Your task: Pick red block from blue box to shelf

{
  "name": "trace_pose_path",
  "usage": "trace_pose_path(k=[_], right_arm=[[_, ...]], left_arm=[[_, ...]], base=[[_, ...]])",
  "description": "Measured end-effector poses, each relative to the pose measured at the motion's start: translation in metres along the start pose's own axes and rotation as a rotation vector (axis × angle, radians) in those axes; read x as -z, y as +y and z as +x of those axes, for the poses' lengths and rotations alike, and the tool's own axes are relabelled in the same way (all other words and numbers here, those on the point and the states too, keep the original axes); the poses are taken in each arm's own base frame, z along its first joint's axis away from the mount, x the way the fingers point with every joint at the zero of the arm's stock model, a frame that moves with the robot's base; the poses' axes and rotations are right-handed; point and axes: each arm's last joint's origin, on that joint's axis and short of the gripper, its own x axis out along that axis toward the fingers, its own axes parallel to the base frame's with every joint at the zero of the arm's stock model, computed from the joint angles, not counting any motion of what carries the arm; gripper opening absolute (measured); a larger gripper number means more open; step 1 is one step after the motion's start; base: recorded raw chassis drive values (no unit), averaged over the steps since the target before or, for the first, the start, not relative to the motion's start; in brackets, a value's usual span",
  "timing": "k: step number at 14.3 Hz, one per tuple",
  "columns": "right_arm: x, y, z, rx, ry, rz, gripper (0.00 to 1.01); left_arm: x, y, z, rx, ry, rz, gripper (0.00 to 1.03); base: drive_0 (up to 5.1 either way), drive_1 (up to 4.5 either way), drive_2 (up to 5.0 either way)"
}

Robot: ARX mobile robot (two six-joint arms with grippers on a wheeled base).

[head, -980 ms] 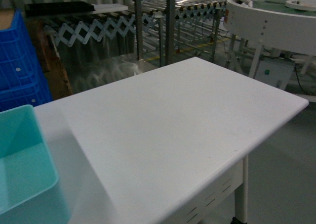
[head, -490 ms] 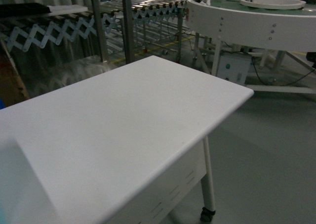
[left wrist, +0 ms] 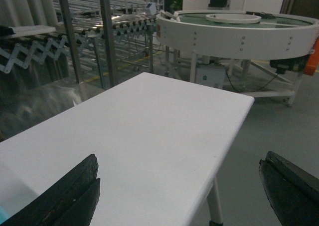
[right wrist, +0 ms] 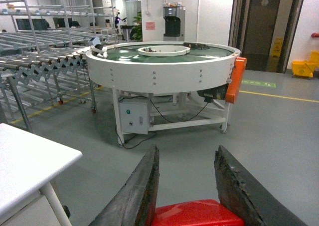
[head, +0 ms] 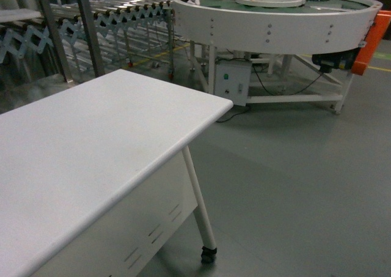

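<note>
1. The red block (right wrist: 197,213) sits at the bottom centre of the right wrist view, clamped between the two dark fingers of the right gripper (right wrist: 187,206); only its glossy top shows, so its stud and long axis cannot be told.
2. The left gripper (left wrist: 179,196) is spread wide with nothing between its fingers, at the bottom corners of its view above the white desk (left wrist: 149,131).
3. A roller conveyor rack, steel uprights and rails, stands in the upper left of the head view, beyond the desk's far edge.
4. The right gripper faces the round white conveyor table (right wrist: 159,66) at frame centre, and the shelf, out of view, lies right of the carried block. I judge the carry needs a rightward swing.
5. A corner of the blue box is in view at the lower left of the left wrist view.
</note>
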Motion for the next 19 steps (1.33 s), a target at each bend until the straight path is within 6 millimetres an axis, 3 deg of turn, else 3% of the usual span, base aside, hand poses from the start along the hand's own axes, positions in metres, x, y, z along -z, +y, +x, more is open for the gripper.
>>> trace_pose_path(k=[9, 19], right_arm=[[0.0, 0.0, 0.0, 0.0, 0.0, 0.0, 0.28], [0.0, 0.0, 0.0, 0.0, 0.0, 0.0, 0.28]], left_arm=[[0.0, 0.0, 0.0, 0.0, 0.0, 0.0, 0.98], [-0.0001, 0.0, 0.0, 0.0, -0.001, 0.0, 0.98]], base=[[-1.7, -1.69, -1.7], [-1.8, 0.33, -3.8]])
